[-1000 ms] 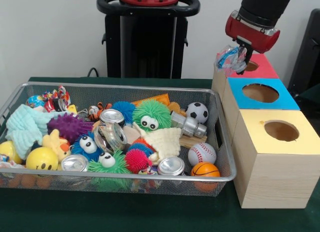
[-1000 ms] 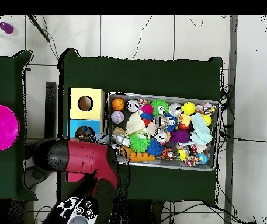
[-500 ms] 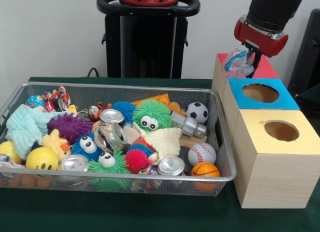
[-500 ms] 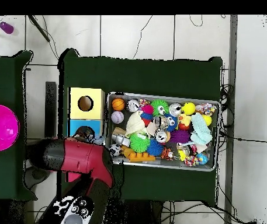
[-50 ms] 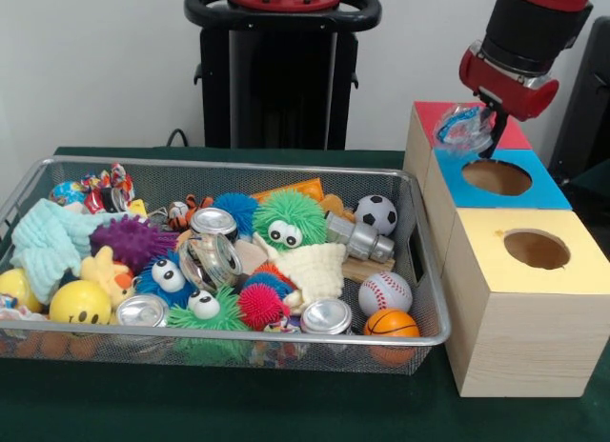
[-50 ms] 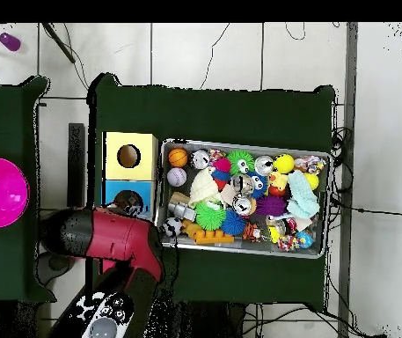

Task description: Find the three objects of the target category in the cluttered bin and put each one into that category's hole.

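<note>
Nearest my front camera, the wire bin (image 5: 431, 335) is packed: 1 orange basketball (image 5: 391, 324), a baseball (image 5: 385, 292) and several silver cans, one at the front rim (image 5: 326, 316). Further in I see a green furry toy with eyes (image 5: 289, 218), a purple spiky ball (image 5: 133, 240), a yellow smiley ball (image 5: 79, 303) and a soccer ball (image 5: 376, 213).

Right of the bin stand 3 wooden boxes in a row: the yellow-topped box (image 5: 562, 271) nearest, then the blue-topped box (image 5: 543, 192), then the red-topped box (image 5: 431, 118).

My gripper (image 5: 479, 128) is clamped on a crinkly clear wrapped packet (image 5: 459, 128), hanging over the seam between the red and blue tops, just beside the blue hole.

Overhead, the red arm (image 6: 107, 236) covers the red box.
</note>
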`<action>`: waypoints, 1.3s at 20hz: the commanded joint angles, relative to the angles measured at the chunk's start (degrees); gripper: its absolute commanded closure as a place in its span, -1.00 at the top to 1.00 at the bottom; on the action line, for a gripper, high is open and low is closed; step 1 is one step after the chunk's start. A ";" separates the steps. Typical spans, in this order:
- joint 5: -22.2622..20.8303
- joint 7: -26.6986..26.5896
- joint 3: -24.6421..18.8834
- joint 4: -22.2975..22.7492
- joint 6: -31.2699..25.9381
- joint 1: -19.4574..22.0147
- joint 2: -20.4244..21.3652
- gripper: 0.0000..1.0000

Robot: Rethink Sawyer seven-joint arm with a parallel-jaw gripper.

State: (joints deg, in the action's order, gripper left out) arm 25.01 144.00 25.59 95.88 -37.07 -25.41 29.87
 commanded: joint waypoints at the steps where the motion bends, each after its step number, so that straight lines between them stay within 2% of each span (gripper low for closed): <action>1: 3.06 16.11 -2.35 -0.40 -0.55 0.03 -3.42 -1.00; 5: 3.02 16.38 -2.38 -1.29 -1.09 -0.19 -3.90 -1.00; 8: 2.48 17.60 -1.00 -3.49 -2.20 -1.22 -5.37 -1.00; 12: 3.61 20.86 0.28 -6.59 -4.60 -2.08 -7.42 -1.00; 20: 4.74 24.16 2.18 -12.67 -9.56 -3.06 -10.69 -1.00; 23: 5.09 24.88 2.39 -13.95 -9.91 -3.10 -11.49 -1.00; 26: 5.21 25.10 2.18 -13.41 -9.17 -3.12 -11.60 -1.00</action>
State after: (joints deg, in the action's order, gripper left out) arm 27.38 151.21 29.87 86.21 -40.70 -29.05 22.13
